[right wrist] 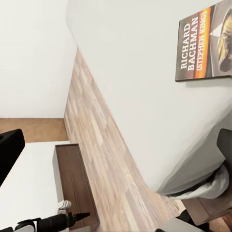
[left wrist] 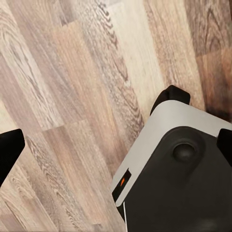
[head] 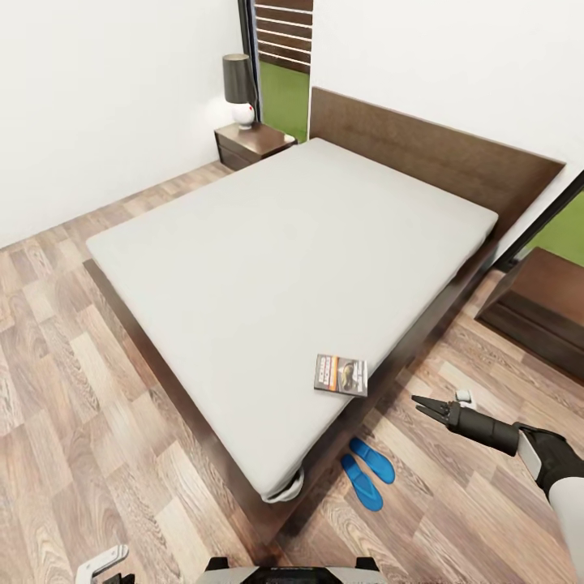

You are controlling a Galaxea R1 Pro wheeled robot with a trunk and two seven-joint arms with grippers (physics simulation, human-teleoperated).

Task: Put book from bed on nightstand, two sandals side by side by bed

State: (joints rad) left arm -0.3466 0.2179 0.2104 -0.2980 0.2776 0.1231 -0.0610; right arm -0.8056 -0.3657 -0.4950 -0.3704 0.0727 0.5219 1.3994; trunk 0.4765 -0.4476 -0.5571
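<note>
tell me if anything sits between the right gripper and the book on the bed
Nothing visible does. The right gripper hangs open over the wooden floor beside the bed, its fingers pointing toward the book, which lies flat near the mattress edge. Only bare floor and the bed's edge lie between them; the sandals sit off that line.

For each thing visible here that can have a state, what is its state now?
book: closed, lying flat on the bed, near its edge.
sandals: on the floor side by side, beside the bed corner.
right end effector: open, empty, hovering over the floor beside the bed.
left end effector: open, empty.
lamp: upright on the nightstand.
</note>
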